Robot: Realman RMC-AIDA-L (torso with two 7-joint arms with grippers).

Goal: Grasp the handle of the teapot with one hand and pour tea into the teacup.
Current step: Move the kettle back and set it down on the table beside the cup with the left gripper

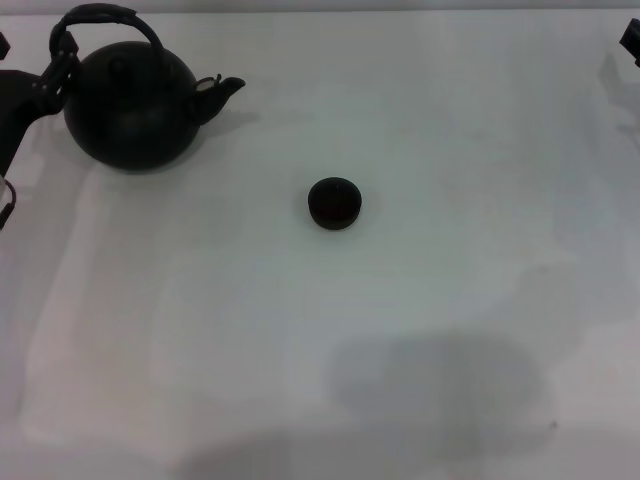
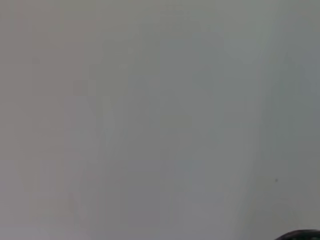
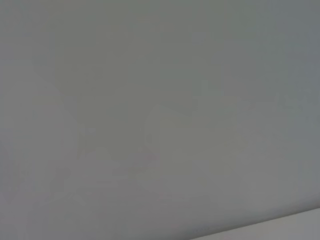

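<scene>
The left gripper (image 1: pixel 52 62) is at the teapot's (image 1: pixel 130 105) handle (image 1: pixel 100 17); whether its fingers are clamped, I cannot tell. Next: let go of the teapot and move the hand away.

A white table (image 1: pixel 420 300) bears the teapot (image 1: pixel 130 110) and teacup (image 1: pixel 334 203).
</scene>
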